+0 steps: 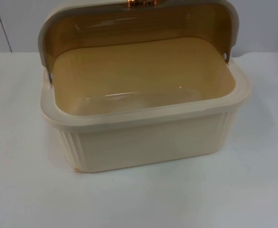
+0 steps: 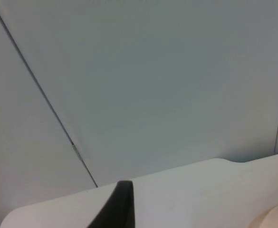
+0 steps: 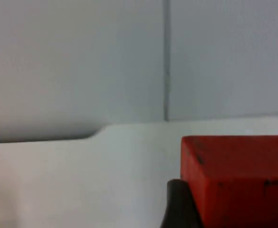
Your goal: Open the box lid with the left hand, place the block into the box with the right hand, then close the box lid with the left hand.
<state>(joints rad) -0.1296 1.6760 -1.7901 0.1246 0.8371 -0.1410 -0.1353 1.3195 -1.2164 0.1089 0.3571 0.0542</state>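
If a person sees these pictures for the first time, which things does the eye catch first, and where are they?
First comes the big cream box in the middle of the white table, its lid swung up and back, its yellowish inside bare. Next is the red block, seen from the right wrist, held in the right gripper.

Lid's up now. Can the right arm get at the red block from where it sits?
It already has it: the red rectangular block is held in the right gripper.
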